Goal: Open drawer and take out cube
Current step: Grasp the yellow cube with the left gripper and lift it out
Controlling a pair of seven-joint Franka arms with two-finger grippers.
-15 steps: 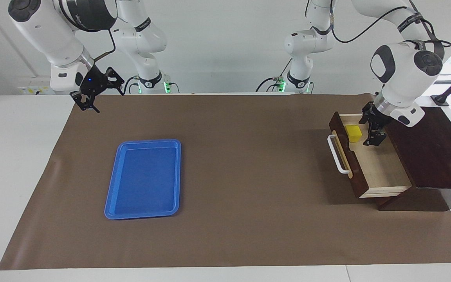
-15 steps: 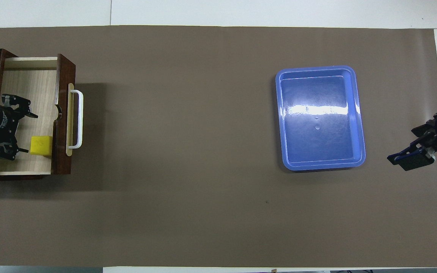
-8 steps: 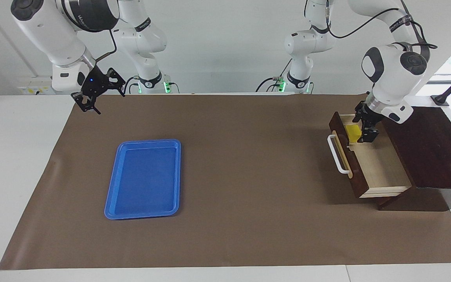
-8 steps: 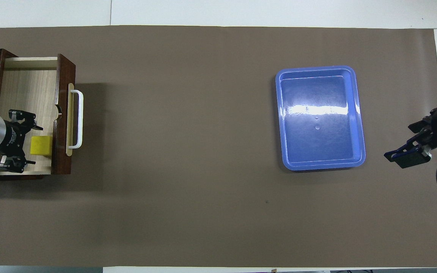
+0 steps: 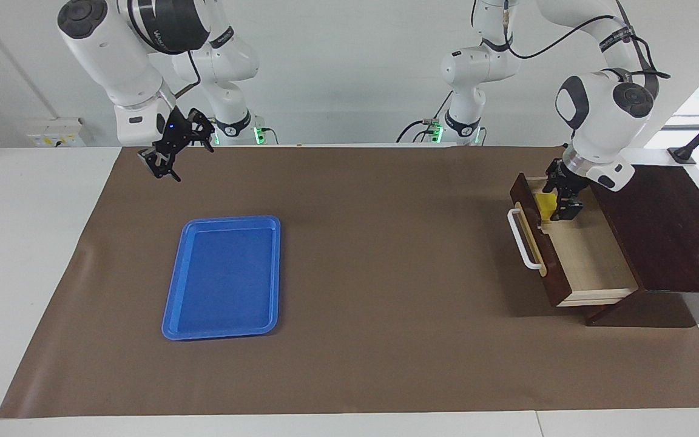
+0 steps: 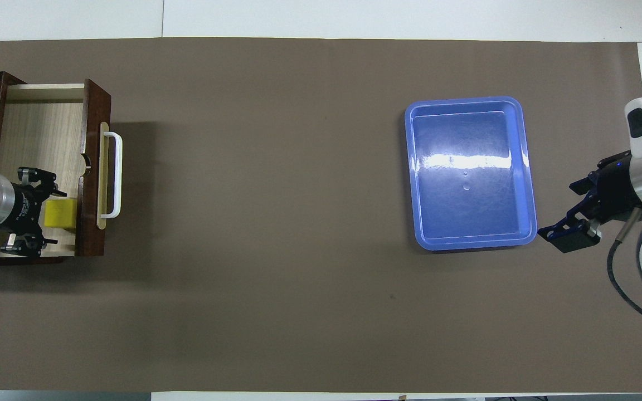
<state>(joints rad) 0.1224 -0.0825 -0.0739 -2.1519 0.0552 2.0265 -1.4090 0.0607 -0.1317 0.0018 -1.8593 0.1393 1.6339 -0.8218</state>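
You've got the left end effector [image 5: 559,203] down in the open drawer [image 5: 586,261], fingers either side of the cube [image 5: 545,204], prob. closing on it; drawer front just beside. Right end effector [image 5: 170,152] wide, hanging over desk [image 5: 386,255] w/ blue tray [image 5: 223,276] nearby.

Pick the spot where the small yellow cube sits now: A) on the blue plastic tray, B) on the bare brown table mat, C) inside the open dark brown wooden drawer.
C: the small yellow cube rests on the pale floor of the open dark brown wooden drawer, just inside its front panel.
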